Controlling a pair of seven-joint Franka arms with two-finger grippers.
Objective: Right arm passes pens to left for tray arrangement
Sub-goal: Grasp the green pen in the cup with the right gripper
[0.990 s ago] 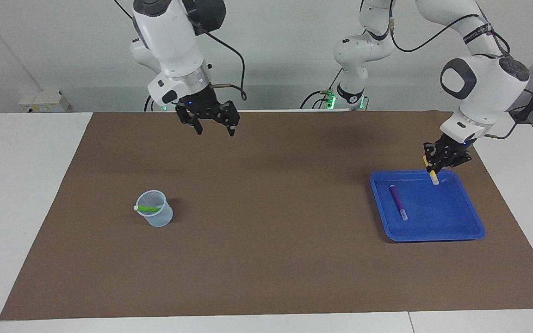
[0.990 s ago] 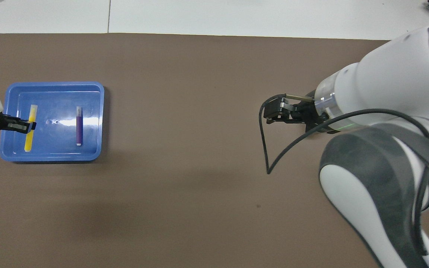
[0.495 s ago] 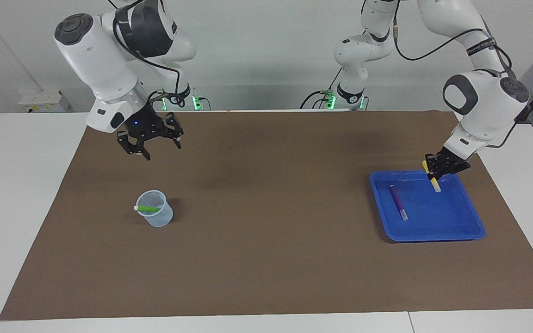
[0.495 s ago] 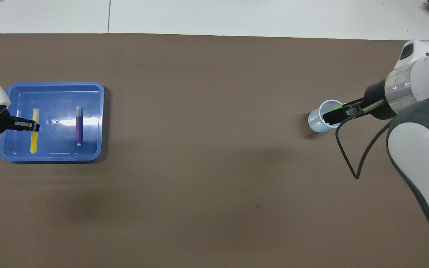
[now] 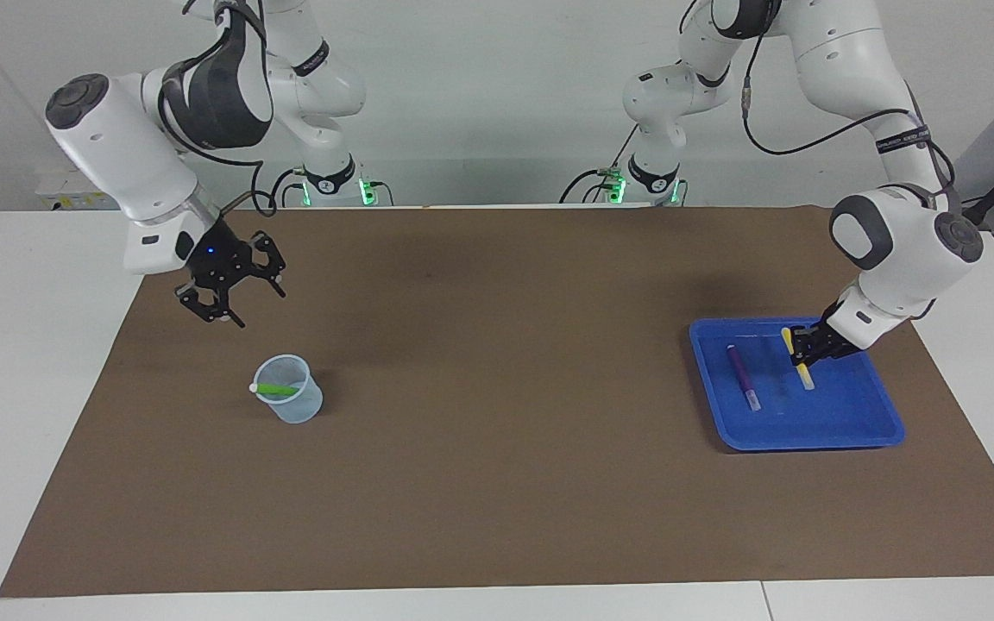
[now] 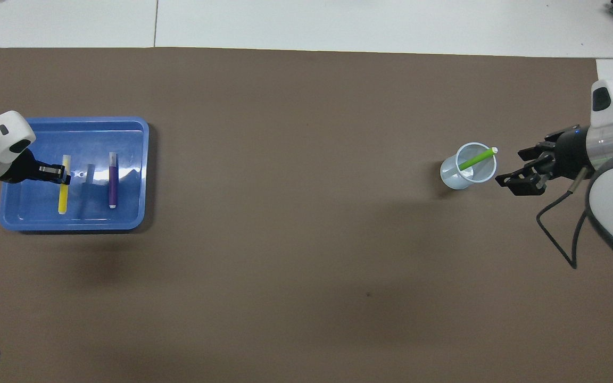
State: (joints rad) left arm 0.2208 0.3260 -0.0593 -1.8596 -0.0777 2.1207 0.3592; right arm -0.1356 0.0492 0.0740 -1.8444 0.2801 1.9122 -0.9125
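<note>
Blue tray (image 5: 881, 431) sits near the desk (image 5: 497, 483) edge at the left arm's end, containing the purple pen (image 5: 742, 376). The left gripper (image 5: 802, 348), low in the tray, clamps the yellow pen (image 5: 797, 361). The green pen (image 5: 277, 390) stands in the cup (image 5: 294, 405) toward the right arm's end; the right gripper (image 5: 233, 306), spread wide and empty, hangs over the mat (image 5: 497, 517) beside the cup.

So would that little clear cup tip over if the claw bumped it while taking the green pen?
Probably. The cup looks thin and light, and the green pen leans on its rim, so a sideways tug could lever it over. The right claw hangs open above the mat.
</note>
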